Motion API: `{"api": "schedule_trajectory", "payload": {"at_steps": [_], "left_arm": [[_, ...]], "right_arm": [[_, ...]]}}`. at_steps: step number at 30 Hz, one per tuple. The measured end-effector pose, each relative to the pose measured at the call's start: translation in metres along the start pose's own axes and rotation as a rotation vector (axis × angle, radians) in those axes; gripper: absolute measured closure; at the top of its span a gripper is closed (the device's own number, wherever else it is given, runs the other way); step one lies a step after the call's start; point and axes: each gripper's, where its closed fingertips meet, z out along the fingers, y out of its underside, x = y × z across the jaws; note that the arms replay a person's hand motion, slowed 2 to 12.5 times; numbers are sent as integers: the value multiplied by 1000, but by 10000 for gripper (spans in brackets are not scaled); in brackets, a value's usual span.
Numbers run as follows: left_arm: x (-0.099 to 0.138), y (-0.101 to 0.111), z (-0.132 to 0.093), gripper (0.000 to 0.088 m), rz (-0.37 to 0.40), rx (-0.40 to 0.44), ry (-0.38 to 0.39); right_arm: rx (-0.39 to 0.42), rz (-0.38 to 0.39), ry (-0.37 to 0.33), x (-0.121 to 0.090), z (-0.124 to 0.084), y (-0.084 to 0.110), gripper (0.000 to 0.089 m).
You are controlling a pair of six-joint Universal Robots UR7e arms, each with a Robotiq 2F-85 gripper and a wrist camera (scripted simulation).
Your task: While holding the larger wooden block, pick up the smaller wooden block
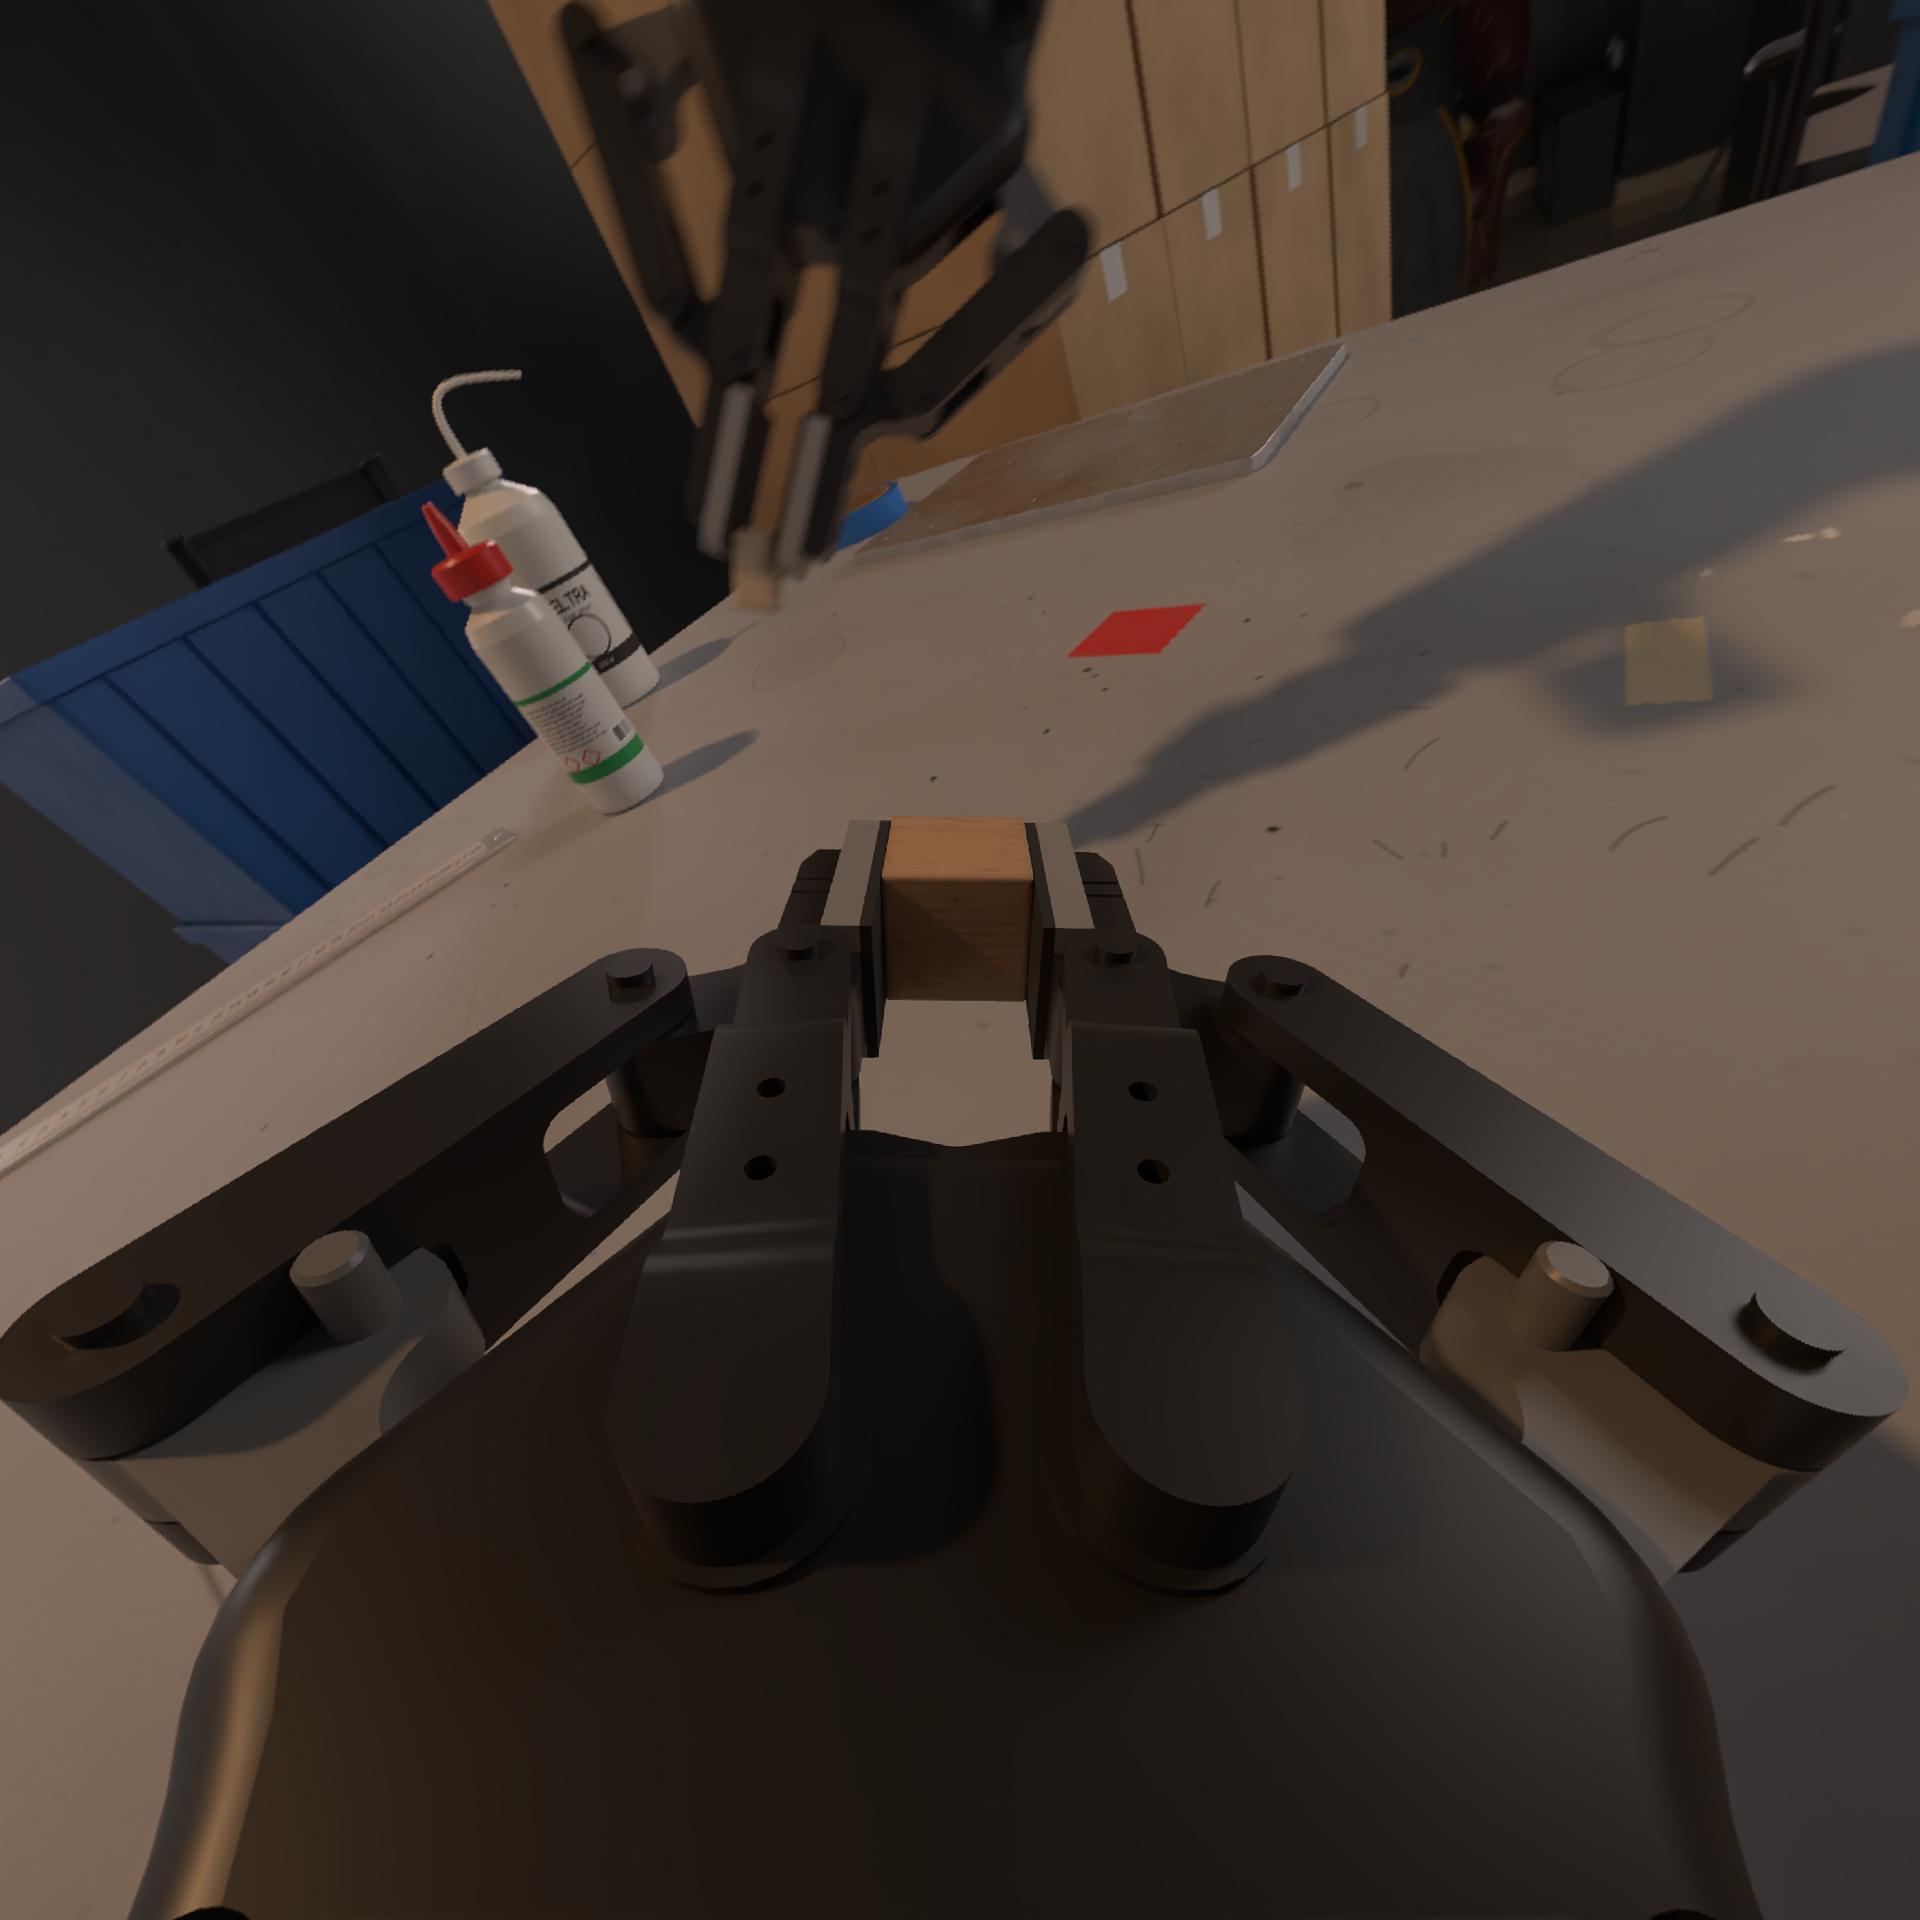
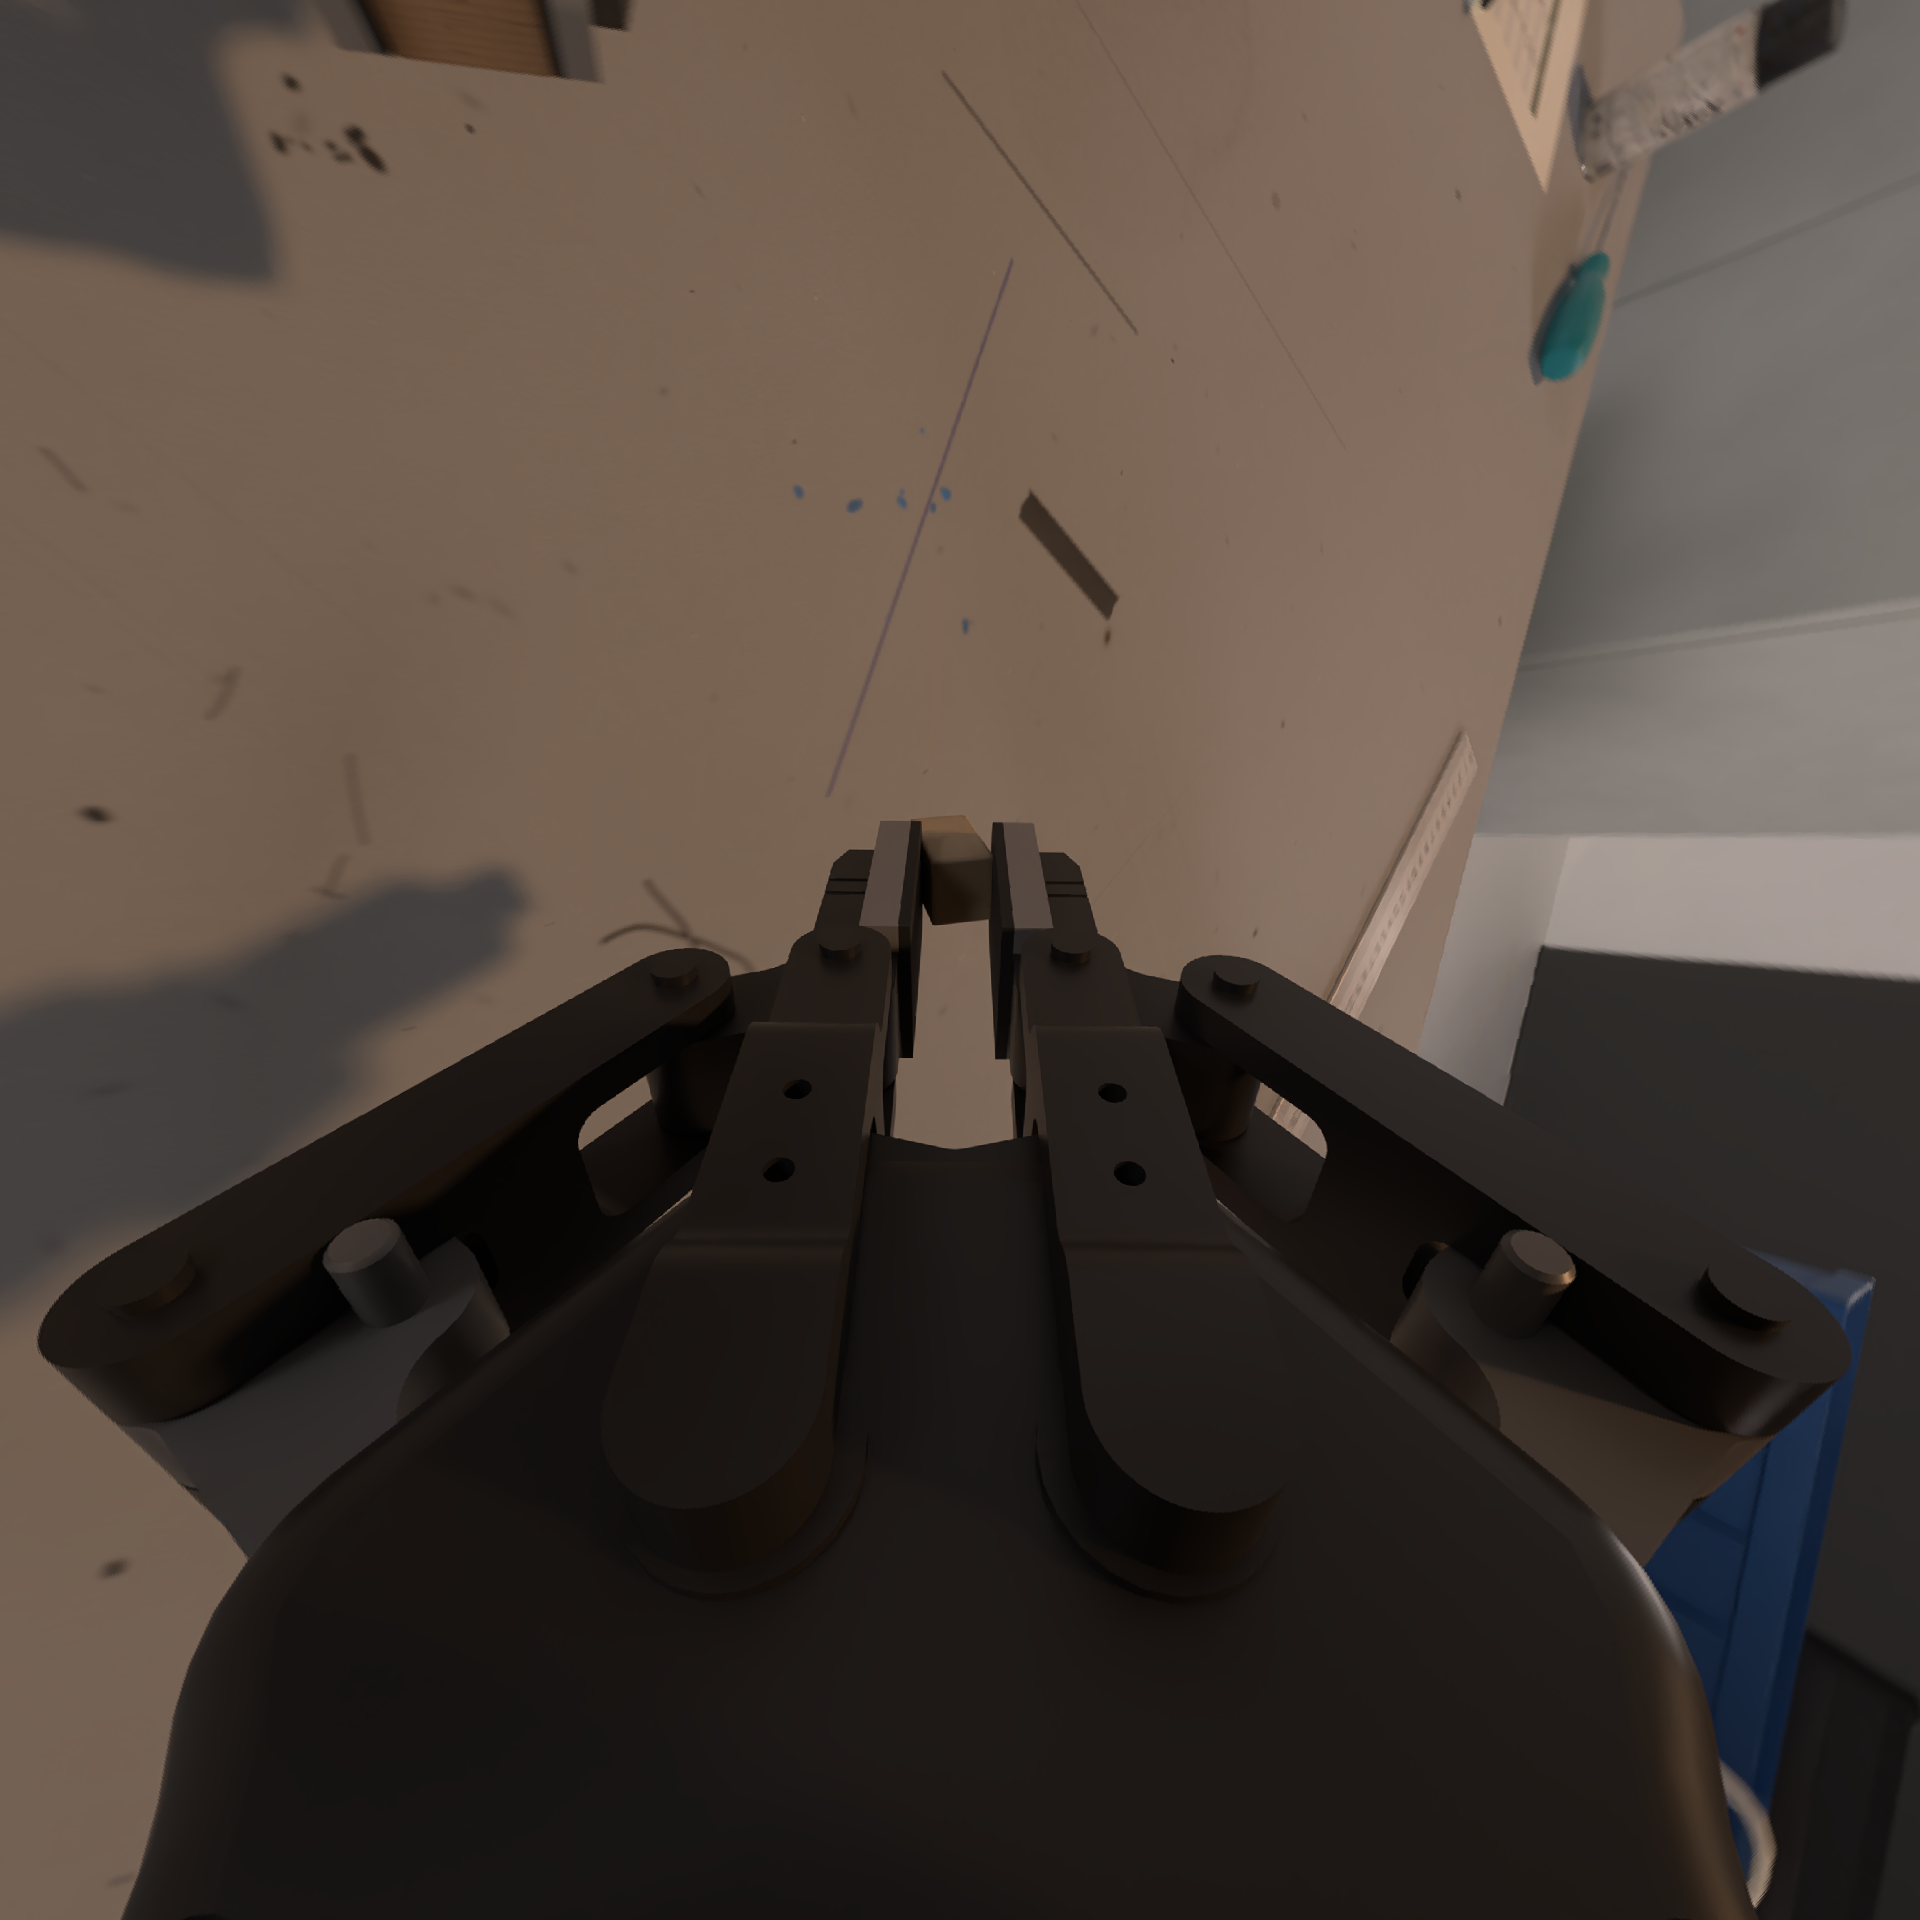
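Note:
My left gripper is shut on the larger wooden block, a tan cube held between both pads above the grey table. My right gripper is closed around the smaller wooden block, a pale little block at its fingertips; the left pad touches it and the right pad is very close. In the left wrist view the right gripper shows blurred at the far table edge, with the small block at its tips.
Two white bottles, one red-capped, stand at the table's left edge by a blue crate. A metal plate, a red square and a yellow note lie farther off. A ruler lies along the edge.

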Motion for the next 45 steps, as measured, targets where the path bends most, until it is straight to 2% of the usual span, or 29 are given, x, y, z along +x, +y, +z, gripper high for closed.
{"api": "schedule_trajectory", "payload": {"at_steps": [5, 10, 19, 22, 26, 30, 34, 41, 45], "left_arm": [[-6, 9, 2, 661, -31, -68, -17], [-6, 18, 7, 661, -109, -143, 1], [4, 24, 22, 661, -280, -238, 75], [8, 26, 27, 661, -299, -269, 92], [13, 27, 32, 661, -285, -303, 101], [20, 27, 38, 661, -266, -339, 119], [30, 29, 46, 661, -282, -377, 159], [49, 26, 70, 661, -349, -396, 240], [55, 27, 82, 661, -349, -427, 259]], "right_arm": [[16, 145, 87, -36, -32, 12, 775], [56, 292, 162, -68, -54, 15, 776], [167, 514, 250, -105, -66, 8, 776], [194, 562, 277, -110, -66, 6, 776], [231, 617, 309, -111, -63, 4, 776], [284, 684, 315, -110, -59, 1, 776], [341, 746, 316, -108, -56, -1, 776], [401, 810, 333, -104, -54, 1, 776], [404, 827, 340, -104, -55, 6, 776]]}}
